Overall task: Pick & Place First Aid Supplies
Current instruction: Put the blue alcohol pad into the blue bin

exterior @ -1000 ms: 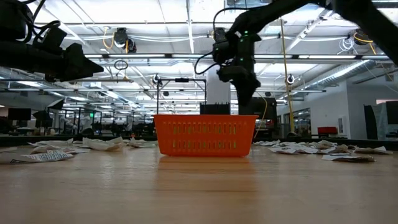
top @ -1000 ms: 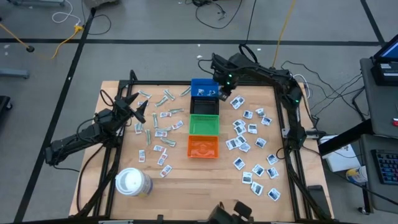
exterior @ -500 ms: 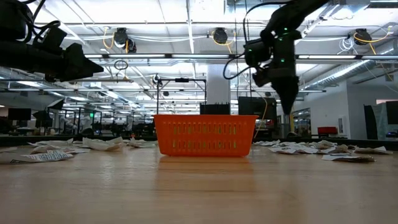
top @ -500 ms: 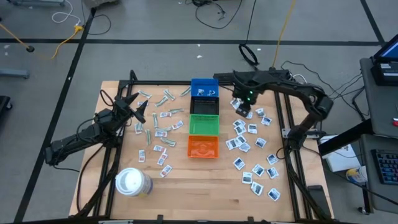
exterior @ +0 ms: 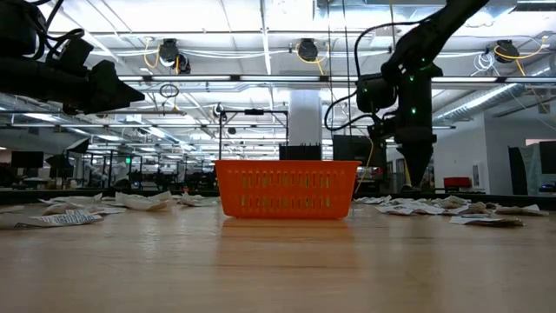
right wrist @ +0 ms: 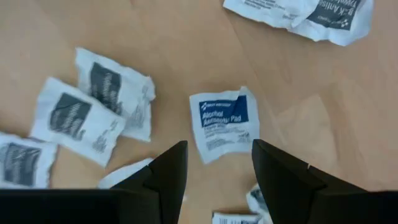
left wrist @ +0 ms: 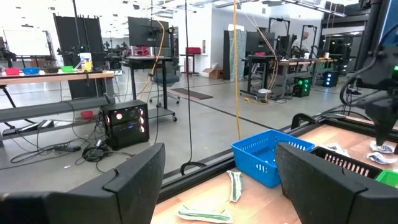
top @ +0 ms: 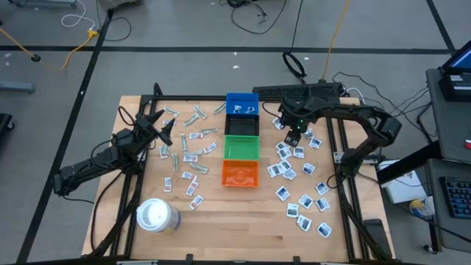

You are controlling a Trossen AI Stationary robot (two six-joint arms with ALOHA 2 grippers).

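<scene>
Small white square packets with dark-blue print [top: 298, 173] lie scattered right of the bins. White strips [top: 193, 157] and pale green-grey wrappers [top: 195, 118] lie to their left. My right gripper [top: 292, 138] points down, open, low over the white squares. In the right wrist view one packet with blue print [right wrist: 221, 124] lies flat on the wood just ahead of the gap between its fingers [right wrist: 219, 149]. My left gripper [top: 163, 125] waits open above the strips on the table's left; its fingers [left wrist: 217, 186] stand wide apart.
A blue bin [top: 242, 105], a green bin [top: 241, 147] and an orange bin [top: 241, 174] stand in a row down the table's middle. A large white tub [top: 157, 216] sits near the left near corner. Bare wood lies along the near edge.
My right gripper has swung from over the blue bin toward the table's right and near side, and has come down low over the white square packets. The left arm has kept still.
</scene>
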